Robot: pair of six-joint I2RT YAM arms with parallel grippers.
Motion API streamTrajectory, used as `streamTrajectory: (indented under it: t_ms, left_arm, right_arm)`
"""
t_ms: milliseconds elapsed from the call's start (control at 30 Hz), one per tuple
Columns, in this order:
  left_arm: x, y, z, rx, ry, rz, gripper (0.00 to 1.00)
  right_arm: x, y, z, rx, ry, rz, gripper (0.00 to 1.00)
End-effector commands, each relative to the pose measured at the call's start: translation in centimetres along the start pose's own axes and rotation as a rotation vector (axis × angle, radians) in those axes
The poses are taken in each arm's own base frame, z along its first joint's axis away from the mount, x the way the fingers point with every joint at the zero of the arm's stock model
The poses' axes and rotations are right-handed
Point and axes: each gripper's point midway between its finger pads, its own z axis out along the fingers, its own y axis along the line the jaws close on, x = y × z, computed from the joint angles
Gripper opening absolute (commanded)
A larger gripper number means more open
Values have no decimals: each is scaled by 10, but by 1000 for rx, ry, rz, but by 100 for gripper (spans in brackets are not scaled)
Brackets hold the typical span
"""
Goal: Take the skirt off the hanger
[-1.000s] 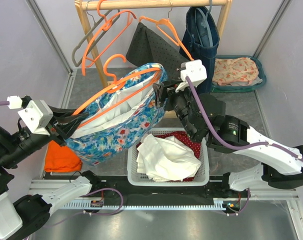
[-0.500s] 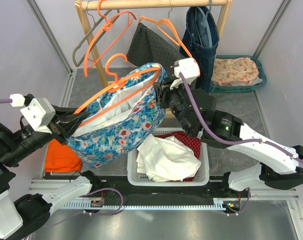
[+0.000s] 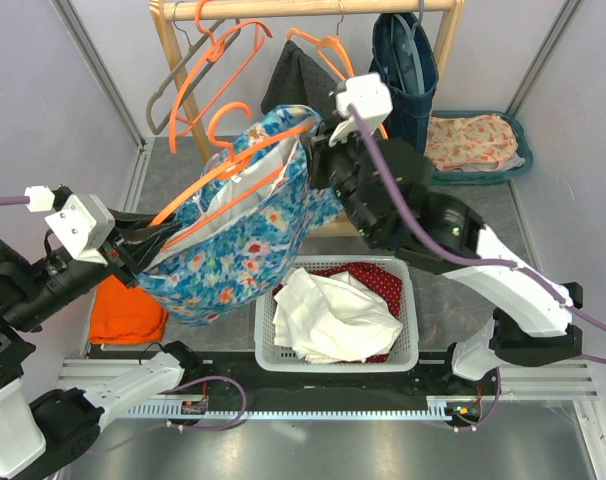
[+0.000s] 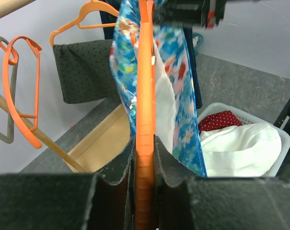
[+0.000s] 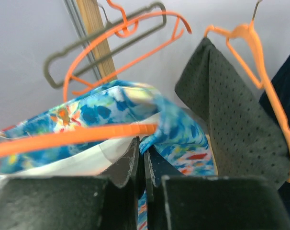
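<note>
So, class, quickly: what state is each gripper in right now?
Left gripper: closed on the orange hanger.
Right gripper: closed, pinching the edge of the skirt.

Blue skirt point(image 3: 233, 260) strewn with red, white and yellow flowers, lined white; orange hanger point(image 4: 145, 96). Dark grey dotted cloth point(image 3: 295, 85) at upper centre. White basket point(image 3: 333, 358) with white fabric point(image 3: 333, 315) and white-spotted red cloth point(image 3: 378, 280). Orange cloth point(image 3: 123, 315) at lower left.
</note>
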Motion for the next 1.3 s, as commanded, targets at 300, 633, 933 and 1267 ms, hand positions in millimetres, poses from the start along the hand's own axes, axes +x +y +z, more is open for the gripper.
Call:
streamTrajectory:
  t_ms: [300, 633, 933, 1267]
  left_arm:
    - [-4, 6, 14, -7, -22, 48, 2]
    - [-5, 6, 15, -6, -23, 47, 2]
    - [-9, 5, 13, 0, -36, 41, 2]
    - [-13, 5, 6, -3, -55, 62, 2]
  right_arm:
    - [-36, 52, -37, -238, -11, 36, 9]
    - [92, 96, -14, -271, 286, -103, 6]
    - [78, 66, -33, -242, 269, -92, 81]
    - [-1, 6, -81, -329, 47, -215, 98]
